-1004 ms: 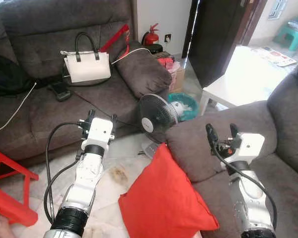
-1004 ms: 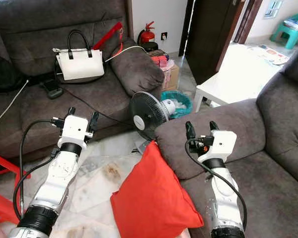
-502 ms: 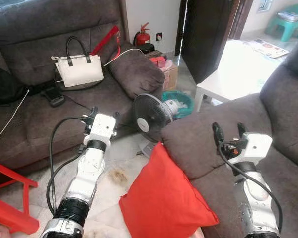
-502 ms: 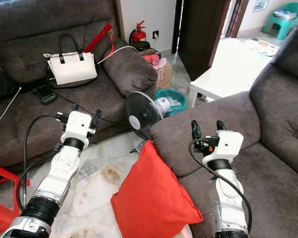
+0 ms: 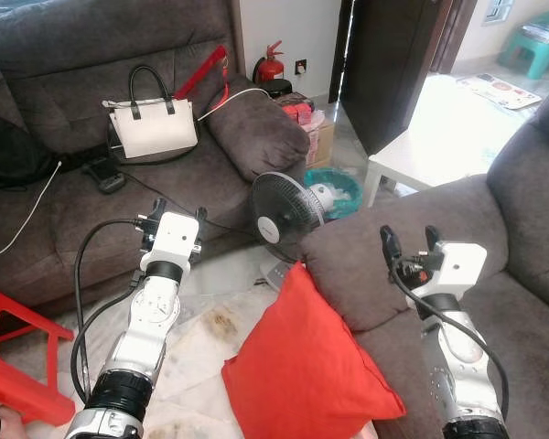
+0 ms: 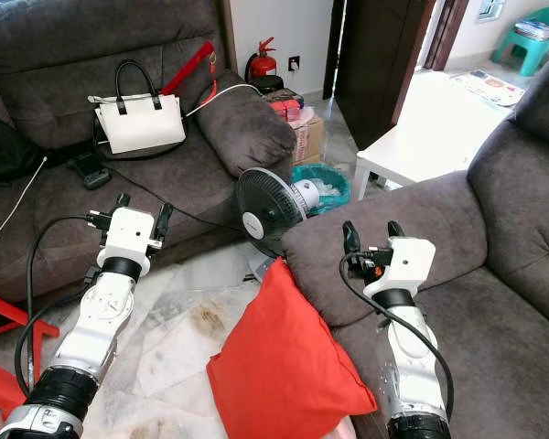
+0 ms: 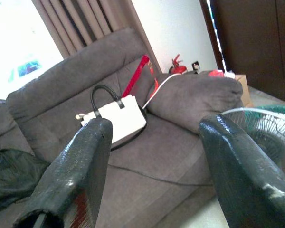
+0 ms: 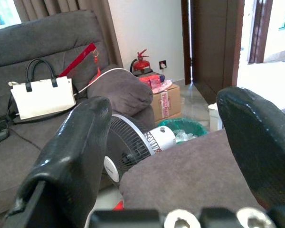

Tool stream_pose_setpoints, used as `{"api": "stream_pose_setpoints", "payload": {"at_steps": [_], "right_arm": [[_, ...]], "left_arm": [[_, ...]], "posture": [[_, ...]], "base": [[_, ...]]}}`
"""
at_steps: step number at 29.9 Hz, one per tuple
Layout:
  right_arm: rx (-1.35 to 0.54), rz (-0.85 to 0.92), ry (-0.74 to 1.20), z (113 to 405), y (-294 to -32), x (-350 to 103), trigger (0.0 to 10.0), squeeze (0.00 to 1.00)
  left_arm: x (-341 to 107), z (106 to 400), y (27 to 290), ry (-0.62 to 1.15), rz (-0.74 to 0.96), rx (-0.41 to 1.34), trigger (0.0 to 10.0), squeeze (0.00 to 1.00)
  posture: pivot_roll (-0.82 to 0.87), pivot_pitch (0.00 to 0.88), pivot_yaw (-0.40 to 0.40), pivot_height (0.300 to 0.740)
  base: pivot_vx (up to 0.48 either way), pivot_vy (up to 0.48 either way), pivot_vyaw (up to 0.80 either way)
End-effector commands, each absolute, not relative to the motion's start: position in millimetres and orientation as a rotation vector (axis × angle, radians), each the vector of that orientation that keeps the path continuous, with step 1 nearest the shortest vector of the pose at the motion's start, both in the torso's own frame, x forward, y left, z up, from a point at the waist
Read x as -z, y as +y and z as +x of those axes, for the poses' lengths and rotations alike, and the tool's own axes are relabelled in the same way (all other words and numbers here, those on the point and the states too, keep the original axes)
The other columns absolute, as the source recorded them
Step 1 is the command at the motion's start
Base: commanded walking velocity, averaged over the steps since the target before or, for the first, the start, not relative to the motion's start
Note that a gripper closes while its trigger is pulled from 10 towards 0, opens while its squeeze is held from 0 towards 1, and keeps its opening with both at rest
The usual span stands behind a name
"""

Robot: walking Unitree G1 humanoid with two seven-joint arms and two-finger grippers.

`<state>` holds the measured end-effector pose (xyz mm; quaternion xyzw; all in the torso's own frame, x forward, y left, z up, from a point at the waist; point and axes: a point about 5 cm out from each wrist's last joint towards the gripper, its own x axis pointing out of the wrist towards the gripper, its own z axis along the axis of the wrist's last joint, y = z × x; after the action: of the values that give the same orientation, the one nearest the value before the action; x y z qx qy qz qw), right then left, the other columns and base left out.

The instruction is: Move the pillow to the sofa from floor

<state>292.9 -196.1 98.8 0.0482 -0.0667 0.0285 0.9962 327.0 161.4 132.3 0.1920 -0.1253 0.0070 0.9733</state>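
Observation:
A red pillow (image 5: pixel 306 361) stands on the floor, leaning against the arm of the grey sofa (image 5: pixel 393 265) on my right. My left gripper (image 5: pixel 177 213) is held open above the floor, left of the pillow and in front of the far grey sofa (image 5: pixel 101 197). Over the right sofa's arm, just right of the pillow's top corner, my right gripper (image 5: pixel 409 240) is open too. Nothing is between either pair of fingers. The right wrist view shows a sliver of the pillow (image 8: pixel 118 205) below the sofa arm (image 8: pixel 190 173).
A black floor fan (image 5: pixel 284 210) stands just behind the pillow. A white handbag (image 5: pixel 153 123), a black bag (image 5: pixel 14 146) and cables lie on the far sofa. A red plastic stool (image 5: pixel 18 357) is at the left, a green bin (image 5: pixel 343 192) and white table (image 5: pixel 421 155) beyond.
The head camera has shifted a little, so the whole scene slides in view. Both arms stay raised and open in about the same pose; the pillow has not moved.

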Motion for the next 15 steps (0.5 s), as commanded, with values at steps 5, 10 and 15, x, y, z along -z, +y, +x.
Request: {"api": "stream_pose_setpoints", "payload": {"at_steps": [5, 10, 15], "right_arm": [[-0.074, 0.091, -0.156, 296.1, -193.9, -105.0, 10.0, 0.0], [-0.076, 0.09, -0.146, 291.4, -193.8, -101.0, 10.0, 0.0], [-0.067, 0.094, -0.145, 289.3, -194.8, -99.8, 10.0, 0.0]], "left_arm": [[-138.6, 325.9, 164.9, -0.269, 0.378, -0.029, 10.0, 0.0], [-138.9, 324.8, 165.3, -0.271, 0.38, -0.027, 10.0, 0.0], [-141.2, 324.6, 165.5, -0.275, 0.377, -0.027, 10.0, 0.0]], "posture": [[0.01, 0.0, 0.006, 0.74], [0.02, 0.0, -0.001, 0.74], [0.03, 0.01, 0.0, 0.74]], "base": [[0.0, 0.0, 0.0], [0.0, 0.0, 0.0], [0.0, 0.0, 0.0]]}}
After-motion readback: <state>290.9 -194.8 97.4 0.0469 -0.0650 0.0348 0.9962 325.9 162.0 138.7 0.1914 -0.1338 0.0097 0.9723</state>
